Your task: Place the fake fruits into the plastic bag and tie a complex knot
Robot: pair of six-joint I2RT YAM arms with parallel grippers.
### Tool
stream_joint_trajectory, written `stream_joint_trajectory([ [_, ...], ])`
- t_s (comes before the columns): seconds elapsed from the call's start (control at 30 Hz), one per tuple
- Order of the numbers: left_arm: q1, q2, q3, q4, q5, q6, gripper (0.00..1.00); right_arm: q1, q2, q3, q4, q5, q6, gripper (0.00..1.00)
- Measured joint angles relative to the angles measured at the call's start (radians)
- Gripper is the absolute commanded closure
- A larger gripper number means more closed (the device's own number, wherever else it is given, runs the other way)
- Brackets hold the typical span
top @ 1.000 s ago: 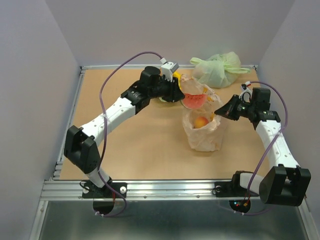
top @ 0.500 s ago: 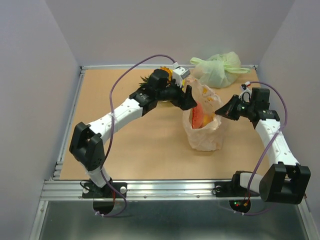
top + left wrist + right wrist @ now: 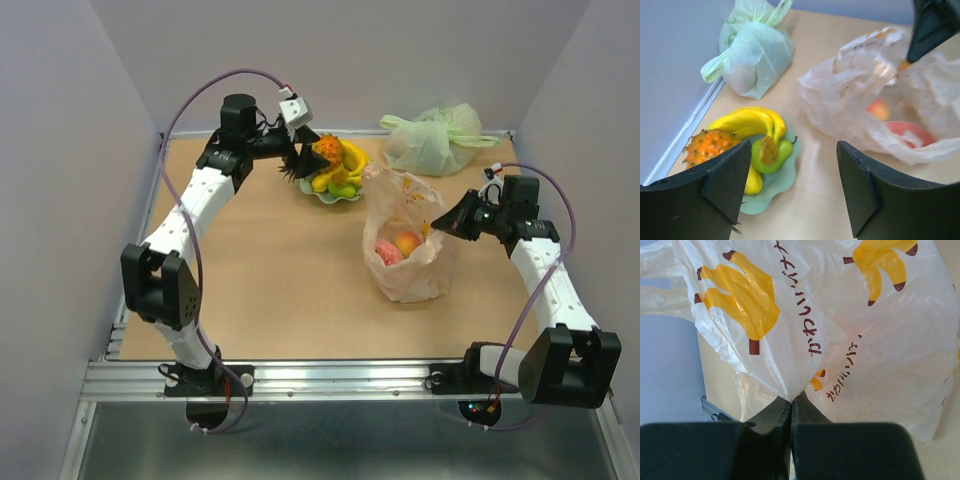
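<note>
- Your left gripper (image 3: pixel 794 162) holds nothing, and its fingers stand wide apart.
- Just past the fingertips, toward the left finger, is the bowl (image 3: pixel 774 182) with bananas (image 3: pixel 747 122), a spiky fruit (image 3: pixel 707 145) and a green fruit (image 3: pixel 767 152).
- Beyond the right finger stands the bag (image 3: pixel 840 95), its mouth open (peach (image 3: pixel 879 109) and watermelon slice (image 3: pixel 905 132) inside).
- Your right gripper (image 3: pixel 791 402) is closed tight on a fold of the bag.

We get bright, even light with soft shadows; the left wrist's near fingers (image 3: pixel 725 185) look sharp, and the bag (image 3: pixel 880 95) shines.
</note>
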Motion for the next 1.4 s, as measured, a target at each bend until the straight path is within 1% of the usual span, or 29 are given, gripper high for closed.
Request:
stream_joint_trajectory([
  [0.13, -0.018, 0.19, 0.133, -0.106, -0.029, 0.228, 0.21, 0.0, 0.0, 0.0, 0.001, 0.015, 0.0, 1.0],
  [0.27, -0.043, 0.33, 0.184, -0.169, -0.07, 0.406, 0.2, 0.0, 0.0, 0.0, 0.002, 0.027, -0.002, 1.0],
  [0.4, -0.069, 0.415, 0.209, -0.206, -0.102, 0.549, 0.18, 0.0, 0.0, 0.0, 0.002, 0.031, -0.004, 1.0],
  [0.53, -0.084, 0.459, 0.239, -0.198, -0.122, 0.638, 0.17, 0.0, 0.0, 0.0, 0.001, 0.031, -0.004, 1.0],
  [0.73, -0.096, 0.502, 0.289, -0.181, -0.138, 0.71, 0.18, 0.0, 0.0, 0.0, 0.001, 0.031, -0.005, 1.0],
  [0.97, -0.101, 0.566, 0.333, -0.175, -0.145, 0.748, 0.23, 0.0, 0.0, 0.0, 0.001, 0.031, -0.008, 1.0],
  [1.17, -0.104, 0.625, 0.377, -0.188, -0.144, 0.751, 0.33, 0.0, 0.0, 0.0, 0.0, 0.031, -0.01, 1.0],
  [1.2, -0.104, 0.631, 0.38, -0.193, -0.145, 0.751, 0.36, 0.0, 0.0, 0.0, 0.0, 0.031, -0.011, 1.0],
  [1.33, -0.108, 0.636, 0.385, -0.206, -0.145, 0.755, 0.43, 0.0, 0.0, 0.0, 0.0, 0.033, -0.012, 1.0],
  [1.4, -0.11, 0.636, 0.389, -0.207, -0.145, 0.756, 0.5, 0.0, 0.0, 0.0, 0.0, 0.035, -0.012, 1.0],
])
